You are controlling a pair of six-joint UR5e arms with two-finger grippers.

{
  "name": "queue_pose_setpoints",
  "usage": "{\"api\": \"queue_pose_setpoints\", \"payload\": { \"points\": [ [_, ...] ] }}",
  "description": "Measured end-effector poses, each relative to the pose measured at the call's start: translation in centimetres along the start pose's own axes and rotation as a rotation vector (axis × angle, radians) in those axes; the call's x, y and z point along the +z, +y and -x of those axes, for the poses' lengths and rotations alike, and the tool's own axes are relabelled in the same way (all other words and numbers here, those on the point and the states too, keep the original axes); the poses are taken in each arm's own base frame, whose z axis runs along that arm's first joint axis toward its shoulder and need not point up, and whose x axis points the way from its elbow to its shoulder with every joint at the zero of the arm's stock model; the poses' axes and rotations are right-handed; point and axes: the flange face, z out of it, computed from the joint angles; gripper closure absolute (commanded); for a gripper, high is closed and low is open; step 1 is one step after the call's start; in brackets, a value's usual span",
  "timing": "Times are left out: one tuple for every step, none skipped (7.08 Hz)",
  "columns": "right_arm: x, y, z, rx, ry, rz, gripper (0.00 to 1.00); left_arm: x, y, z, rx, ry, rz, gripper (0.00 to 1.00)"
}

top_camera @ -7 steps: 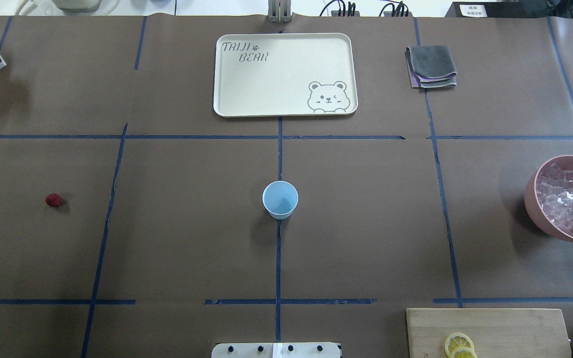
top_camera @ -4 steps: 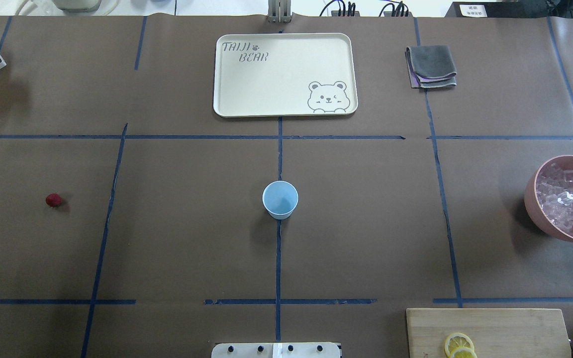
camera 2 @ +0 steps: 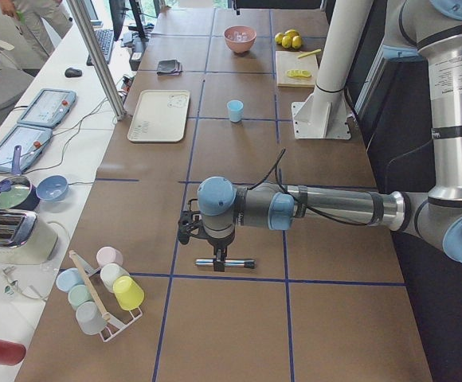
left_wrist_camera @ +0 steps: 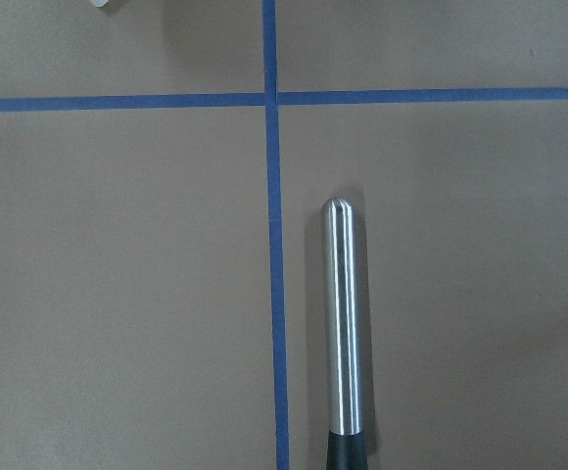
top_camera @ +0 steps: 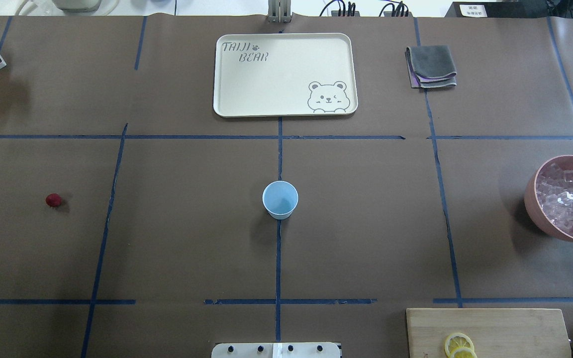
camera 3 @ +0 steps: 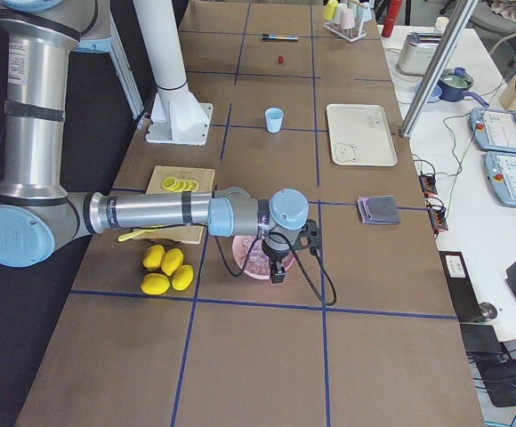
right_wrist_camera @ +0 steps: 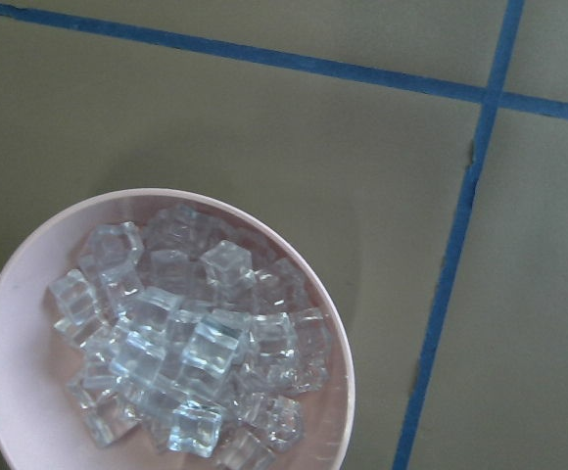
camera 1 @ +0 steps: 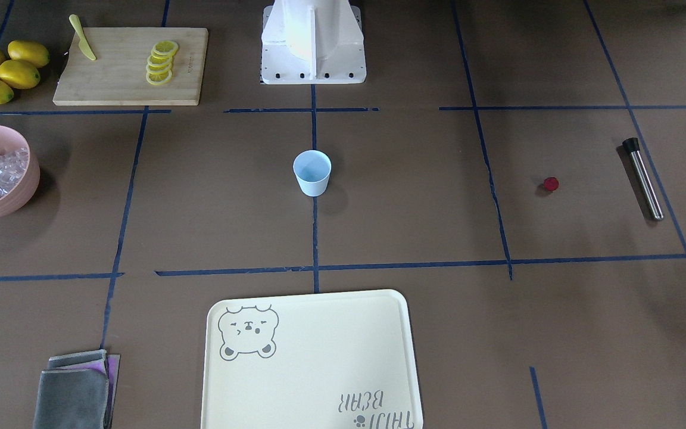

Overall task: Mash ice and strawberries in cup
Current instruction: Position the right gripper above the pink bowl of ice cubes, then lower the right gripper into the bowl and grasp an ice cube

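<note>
A brown-covered table (top_camera: 192, 238) gridded with blue tape (top_camera: 278, 258) stands beside a long white bench (camera 2: 64, 207).

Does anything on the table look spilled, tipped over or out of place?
Nothing stands out. The cup stands upright and empty, the ice is all inside the bowl, the strawberry lies alone on the table, and the muddler lies flat.
</note>
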Motion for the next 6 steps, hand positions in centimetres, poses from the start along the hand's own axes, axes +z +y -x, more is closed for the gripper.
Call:
{"api": "queue_pose_setpoints", "payload": {
  "points": [
    [0.4,-0.3,1.1,-0.02,-0.036,0.004,0.01,0.3,-0.3,-0.6,0.013,0.001,0.007,0.0],
    [0.9,-0.7,2.6,-0.052,-0.056,0.008,0.01,0.8,-0.5,-1.3,0.031,0.002,0.017,0.0],
    [1.7,-0.9,4.1,-0.07,-0.054,0.014,0.01,1.0,-0.6,-1.6,0.04,0.002,0.021,0.0],
    [2.7,-1.1,5.1,-0.082,-0.02,0.023,0.01,1.0,-0.6,-1.7,0.044,0.002,0.023,0.0],
    [3.7,-1.4,6.1,-0.104,0.031,0.022,0.01,1.0,-0.6,-1.8,0.044,0.002,0.022,0.0],
    [4.8,-1.1,6.7,-0.12,0.067,0.014,0.01,0.9,-0.6,-1.9,0.045,0.002,0.021,0.0]
  ]
}}
